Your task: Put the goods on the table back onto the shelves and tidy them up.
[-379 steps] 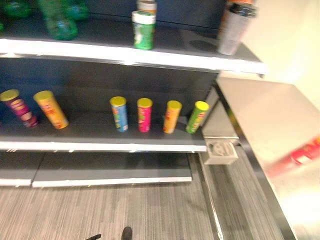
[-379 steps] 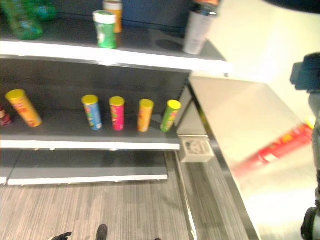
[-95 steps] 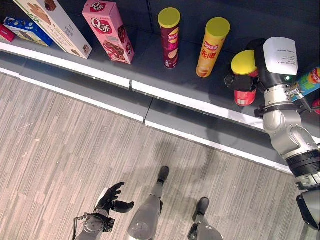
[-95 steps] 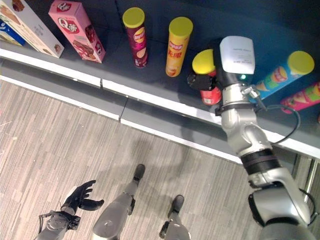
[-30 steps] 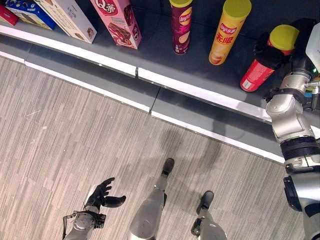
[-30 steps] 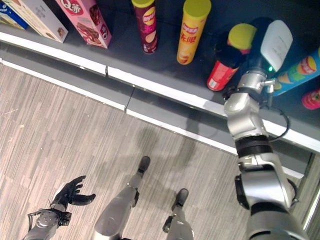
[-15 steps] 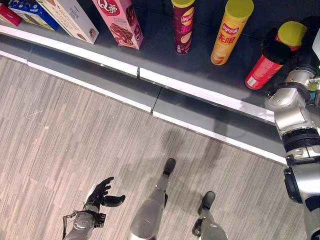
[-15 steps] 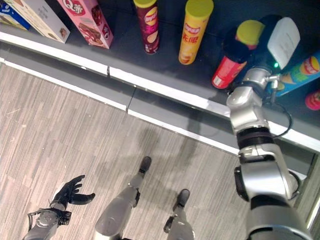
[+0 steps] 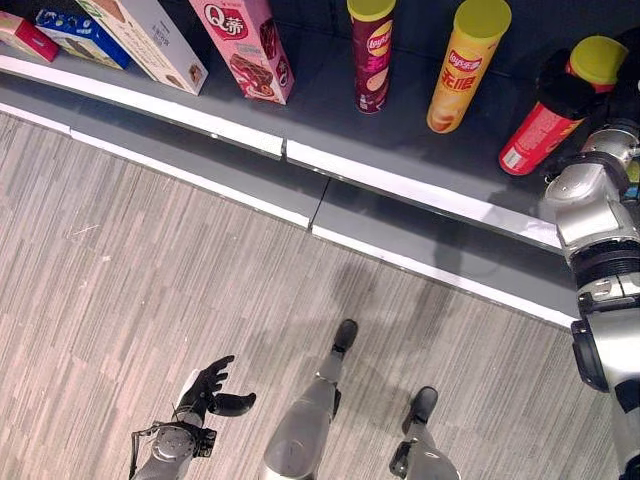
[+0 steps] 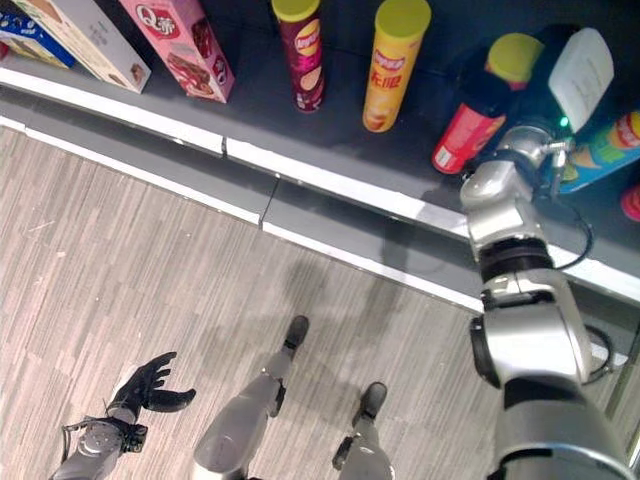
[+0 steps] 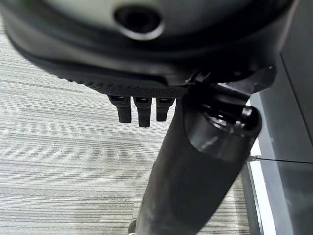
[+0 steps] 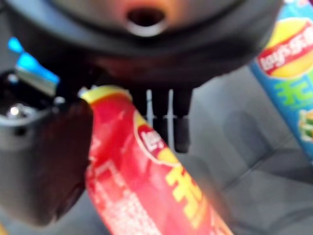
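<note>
My right robot hand (image 10: 500, 88) clasps the red can (image 10: 468, 122), tilted with its base on the shelf (image 9: 330, 130) beside the yellow can (image 9: 458, 68); it still needs straightening. My left robot hand (image 9: 208, 384) hangs relaxed, empty.

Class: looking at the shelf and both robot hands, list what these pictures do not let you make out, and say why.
- Right hand: its fingers' hold on the red crisp tube with the yellow lid is blurred in the wrist view.
- Blue crisp tube: hidden partly behind the arm.
- Red box: cut by the left eye view's edge.
</note>
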Available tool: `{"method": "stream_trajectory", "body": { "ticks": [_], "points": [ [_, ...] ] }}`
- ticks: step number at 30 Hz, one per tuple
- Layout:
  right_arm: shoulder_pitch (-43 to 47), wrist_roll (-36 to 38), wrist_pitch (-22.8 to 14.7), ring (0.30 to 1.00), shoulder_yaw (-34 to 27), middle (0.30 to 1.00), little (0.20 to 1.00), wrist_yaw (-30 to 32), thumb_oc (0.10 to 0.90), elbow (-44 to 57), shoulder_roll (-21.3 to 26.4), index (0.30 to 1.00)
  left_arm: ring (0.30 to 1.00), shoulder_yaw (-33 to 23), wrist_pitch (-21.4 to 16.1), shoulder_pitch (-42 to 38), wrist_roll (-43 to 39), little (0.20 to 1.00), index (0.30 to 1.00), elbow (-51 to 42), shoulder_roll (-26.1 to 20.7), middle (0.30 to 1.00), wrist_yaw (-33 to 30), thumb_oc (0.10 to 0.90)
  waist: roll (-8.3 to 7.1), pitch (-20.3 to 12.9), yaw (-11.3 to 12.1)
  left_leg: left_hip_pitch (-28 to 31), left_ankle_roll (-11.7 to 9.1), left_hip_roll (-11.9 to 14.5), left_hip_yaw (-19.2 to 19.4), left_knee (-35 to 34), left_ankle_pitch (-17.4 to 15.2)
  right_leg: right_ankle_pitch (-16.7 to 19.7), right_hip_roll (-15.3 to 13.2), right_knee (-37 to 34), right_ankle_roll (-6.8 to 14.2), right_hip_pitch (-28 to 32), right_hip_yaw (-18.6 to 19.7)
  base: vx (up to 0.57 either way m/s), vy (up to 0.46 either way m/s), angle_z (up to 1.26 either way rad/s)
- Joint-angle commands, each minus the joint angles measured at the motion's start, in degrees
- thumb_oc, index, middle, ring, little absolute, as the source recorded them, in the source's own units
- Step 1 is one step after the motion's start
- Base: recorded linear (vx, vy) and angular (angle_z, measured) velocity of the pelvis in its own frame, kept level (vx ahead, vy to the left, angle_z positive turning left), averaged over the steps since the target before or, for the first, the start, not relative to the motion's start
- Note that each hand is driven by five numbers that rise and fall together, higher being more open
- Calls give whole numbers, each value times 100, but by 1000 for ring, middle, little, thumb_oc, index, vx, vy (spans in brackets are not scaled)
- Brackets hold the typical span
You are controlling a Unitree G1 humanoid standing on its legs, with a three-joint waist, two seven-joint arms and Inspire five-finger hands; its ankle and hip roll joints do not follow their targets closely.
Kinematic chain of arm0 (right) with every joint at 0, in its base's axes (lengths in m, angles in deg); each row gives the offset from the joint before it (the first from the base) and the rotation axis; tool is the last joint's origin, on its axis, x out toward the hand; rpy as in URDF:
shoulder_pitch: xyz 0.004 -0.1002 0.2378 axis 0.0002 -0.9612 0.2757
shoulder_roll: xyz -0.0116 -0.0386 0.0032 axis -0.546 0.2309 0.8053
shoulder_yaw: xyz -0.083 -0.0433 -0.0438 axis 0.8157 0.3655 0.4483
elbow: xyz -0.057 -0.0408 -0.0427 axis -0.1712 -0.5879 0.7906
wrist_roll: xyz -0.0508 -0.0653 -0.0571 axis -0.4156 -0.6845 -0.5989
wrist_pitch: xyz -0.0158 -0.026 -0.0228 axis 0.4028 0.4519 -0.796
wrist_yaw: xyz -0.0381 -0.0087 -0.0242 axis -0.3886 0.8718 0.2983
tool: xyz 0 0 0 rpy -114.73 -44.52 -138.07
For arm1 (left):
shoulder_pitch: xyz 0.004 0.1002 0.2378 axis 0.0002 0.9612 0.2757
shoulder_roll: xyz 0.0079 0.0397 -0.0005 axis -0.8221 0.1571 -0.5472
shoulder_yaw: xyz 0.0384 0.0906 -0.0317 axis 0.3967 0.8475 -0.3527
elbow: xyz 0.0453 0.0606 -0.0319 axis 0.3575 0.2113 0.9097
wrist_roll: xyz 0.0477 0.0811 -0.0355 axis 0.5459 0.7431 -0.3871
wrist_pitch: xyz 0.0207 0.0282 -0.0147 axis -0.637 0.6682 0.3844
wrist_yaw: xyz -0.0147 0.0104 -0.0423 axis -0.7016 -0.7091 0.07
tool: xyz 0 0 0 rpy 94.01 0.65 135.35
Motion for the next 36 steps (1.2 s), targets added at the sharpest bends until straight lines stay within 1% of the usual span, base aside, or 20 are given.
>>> {"method": "stream_trajectory", "body": {
  "ticks": [1,10,23,24,25,26,27,28,36],
  "points": [
    [457,-171,-217,300,572,300,300,385,400,302,647,300,900,148,-169,213,-146,900,900,-32,-471,900,-223,800,-287,-414,107,-258,-615,815,-355,953,-1392,427,-1211,385,575,-481,205,0,0,0],
    [600,-239,-158,300,746,300,300,407,400,90,753,300,900,179,-184,181,-156,900,900,-29,-472,900,-259,800,-278,-387,109,-330,-628,797,-374,1004,-1387,365,-1213,453,562,-514,216,0,0,0],
    [508,-249,-121,300,606,300,300,542,400,131,706,300,900,168,-179,144,-177,900,900,-11,-462,900,-302,800,-236,-333,38,-426,-647,816,-332,1118,-1409,343,-1206,495,556,-598,280,-3,1,0],
    [519,-244,-121,389,610,389,389,539,460,107,703,389,900,171,-181,143,-171,900,900,-5,-469,900,-299,800,-234,-330,39,-431,-648,817,-333,1114,-1403,346,-1202,488,555,-600,281,0,0,0],
    [500,-247,-119,531,603,531,531,547,554,96,699,531,900,172,-177,133,-166,900,900,4,-467,900,-304,800,-239,-326,39,-434,-648,823,-334,1112,-1399,344,-1198,485,554,-598,282,0,0,0],
    [494,-249,-122,582,598,582,582,549,588,102,686,582,900,172,-177,131,-169,900,900,-1,-466,900,-307,800,-241,-326,33,-436,-648,823,-331,1112,-1399,346,-1195,482,554,-599,288,0,0,0],
    [483,-249,-128,789,590,789,789,547,726,105,678,789,900,169,-177,136,-166,900,900,-9,-466,900,-305,800,-244,-330,36,-437,-650,826,-322,1114,-1397,346,-1196,480,554,-601,291,0,0,0],
    [464,-249,-131,900,582,900,900,543,800,114,672,900,900,156,-175,147,-164,900,900,-15,-469,900,-307,800,-248,-333,38,-439,-651,831,-308,1116,-1396,349,-1197,480,555,-606,292,0,0,0],
    [464,-255,-124,900,549,900,900,572,800,161,639,900,900,160,-169,121,-172,900,900,-7,-477,900,-327,800,-257,-317,18,-451,-658,832,-299,1150,-1404,335,-1193,506,543,-629,320,0,0,0]
  ]
}}
